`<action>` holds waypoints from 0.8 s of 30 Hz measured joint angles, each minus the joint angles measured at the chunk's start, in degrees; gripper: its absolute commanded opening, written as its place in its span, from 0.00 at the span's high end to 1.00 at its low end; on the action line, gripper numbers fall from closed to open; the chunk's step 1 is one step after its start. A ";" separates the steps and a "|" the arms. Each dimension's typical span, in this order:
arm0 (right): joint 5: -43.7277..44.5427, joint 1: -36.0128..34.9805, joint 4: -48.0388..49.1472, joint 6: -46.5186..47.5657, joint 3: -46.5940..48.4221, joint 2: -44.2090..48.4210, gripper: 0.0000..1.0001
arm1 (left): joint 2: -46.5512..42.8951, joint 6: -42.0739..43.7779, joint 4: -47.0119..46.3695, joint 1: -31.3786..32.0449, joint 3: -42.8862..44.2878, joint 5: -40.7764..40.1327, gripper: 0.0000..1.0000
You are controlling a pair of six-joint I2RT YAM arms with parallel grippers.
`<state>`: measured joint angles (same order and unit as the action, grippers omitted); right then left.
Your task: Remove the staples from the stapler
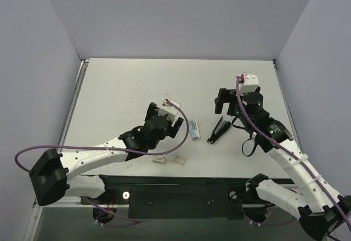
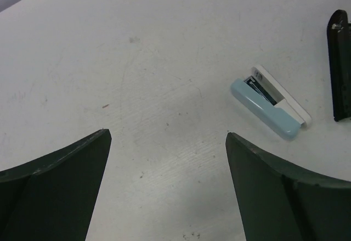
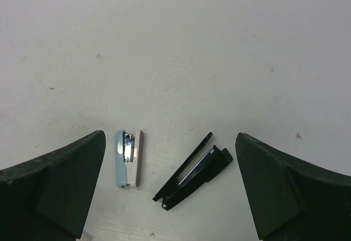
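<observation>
The black stapler [image 1: 218, 129] lies on its side on the white table between the two arms, its two arms slightly spread. In the right wrist view the stapler [image 3: 193, 171] shows a pale metal strip inside. Its end shows at the right edge of the left wrist view [image 2: 340, 65]. My right gripper [image 1: 225, 101] is open and empty, above and beyond the stapler; in its own view the right gripper [image 3: 170, 142] frames the stapler. My left gripper [image 1: 175, 121] is open and empty, left of the stapler, over bare table [image 2: 167, 136].
A pale blue bar-shaped stapler [image 1: 194, 130] lies just left of the black one; it also shows in the left wrist view [image 2: 270, 109] and the right wrist view [image 3: 127, 158]. Two small pale pieces [image 1: 169, 160] lie near the table's front edge. Grey walls enclose the table.
</observation>
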<state>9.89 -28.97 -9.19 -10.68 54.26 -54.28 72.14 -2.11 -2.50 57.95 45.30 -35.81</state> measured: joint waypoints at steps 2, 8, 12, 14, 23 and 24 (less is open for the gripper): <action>1.20 0.02 -0.13 -2.32 0.00 1.64 0.00 | -1.25 -1.01 0.07 0.09 -0.48 2.14 0.03; 2.03 0.11 -0.07 -5.46 -2.08 3.58 0.00 | -3.37 -3.32 0.61 1.75 -1.25 4.22 0.03; 3.13 0.11 -0.87 -6.60 -3.85 2.69 0.02 | -3.34 -4.31 1.95 3.13 -1.25 4.17 0.03; 3.67 0.11 -1.51 -7.19 -3.87 1.49 0.02 | -3.34 -4.92 2.86 3.15 -1.22 3.93 0.03; 2.14 -0.07 -2.80 -9.70 -3.50 -3.67 0.08 | -3.98 -7.43 6.23 3.13 -1.25 2.80 0.03; 1.49 -0.17 -2.89 -9.81 -3.26 -4.83 0.10 | -4.44 -7.80 6.45 3.15 -1.33 2.78 0.03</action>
<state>11.38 -29.15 -12.08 -20.49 51.00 -59.11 67.70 -9.91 3.95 61.10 43.97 -33.04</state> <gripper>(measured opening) 0.924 0.970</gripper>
